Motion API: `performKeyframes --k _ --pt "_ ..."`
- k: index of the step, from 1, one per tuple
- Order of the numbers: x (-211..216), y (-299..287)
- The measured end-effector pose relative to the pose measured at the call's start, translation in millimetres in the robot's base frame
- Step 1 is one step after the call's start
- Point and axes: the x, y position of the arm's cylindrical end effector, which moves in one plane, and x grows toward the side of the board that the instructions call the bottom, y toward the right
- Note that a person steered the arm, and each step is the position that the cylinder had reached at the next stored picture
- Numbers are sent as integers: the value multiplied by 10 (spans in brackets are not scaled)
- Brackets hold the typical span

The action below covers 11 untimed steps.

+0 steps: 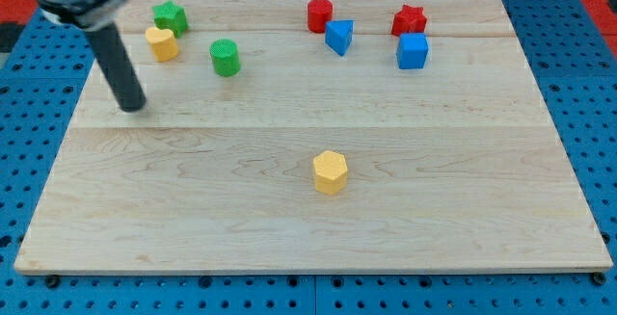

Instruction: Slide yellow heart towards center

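Note:
The yellow heart (162, 42) lies near the view's top left of the wooden board (308, 228), just below and left of a green star (171, 17). My tip (133, 106) rests on the board below and left of the yellow heart, apart from it by a short gap. A green cylinder (225, 57) stands right of the heart. A yellow hexagon (330, 171) sits below the board's centre.
A red cylinder (319, 14) and a blue triangle (338, 37) are at the view's top centre, a red star (409, 19) and a blue cube (412, 51) at the view's top right. A blue pegboard (588, 84) surrounds the board.

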Motion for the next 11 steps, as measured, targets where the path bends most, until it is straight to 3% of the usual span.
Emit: performKeyframes --k 2,3,6,7,8,9,11 --pt "-1040 -321" --pt "-1322 -193" --pt "-619 56" --pt "-834 -323" --pt "-1255 -298" --pt "-1278 25" --pt "-671 244"
